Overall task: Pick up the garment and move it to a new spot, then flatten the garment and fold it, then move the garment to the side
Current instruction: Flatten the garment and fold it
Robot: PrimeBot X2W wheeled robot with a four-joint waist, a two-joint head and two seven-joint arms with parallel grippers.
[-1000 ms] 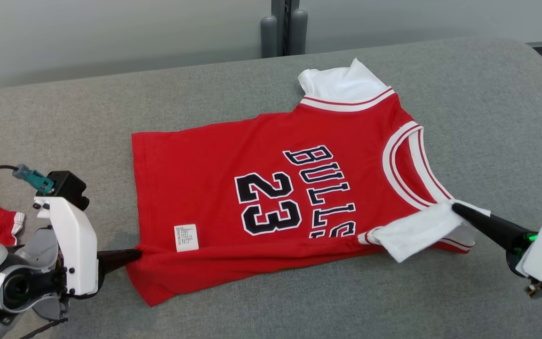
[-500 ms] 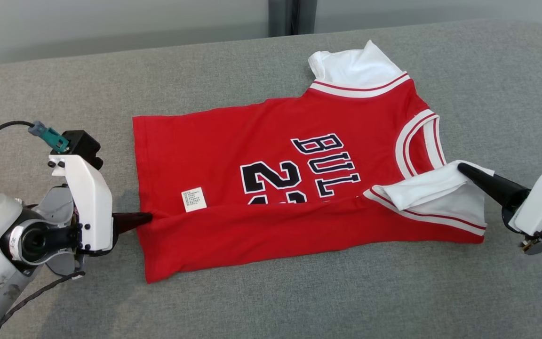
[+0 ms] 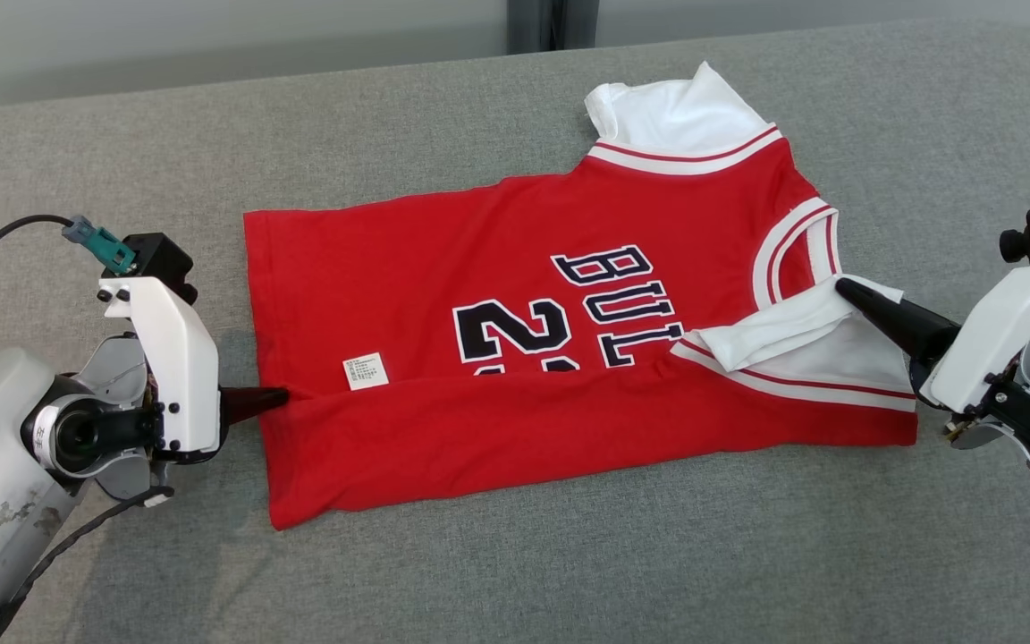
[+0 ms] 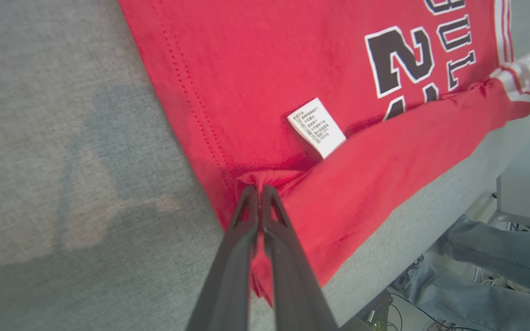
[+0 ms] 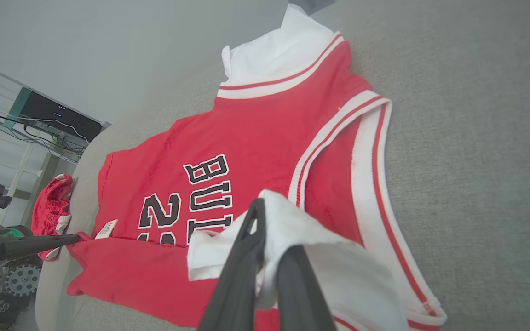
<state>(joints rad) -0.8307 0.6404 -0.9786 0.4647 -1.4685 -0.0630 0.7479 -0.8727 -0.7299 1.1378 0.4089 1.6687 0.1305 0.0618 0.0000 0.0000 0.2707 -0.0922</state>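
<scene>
count: 1 red Bulls jersey [image 3: 479, 268], 1 care label [image 3: 365, 370], 2 grippers, 1 other red garment [image 5: 52, 202] at the table's left end.
jersey: lies on the grey padded surface [image 3: 569, 555], near long edge folded up over the lower print, spanning between both grippers; far white sleeve [image 3: 667, 112] lies flat.
left gripper [image 3: 278, 396]: clenched on the hem at the fold, just beside the care label.
right gripper [image 3: 844, 288]: pinching the near white sleeve [image 3: 774, 326], which lies over the red body beside the neckline.
</scene>
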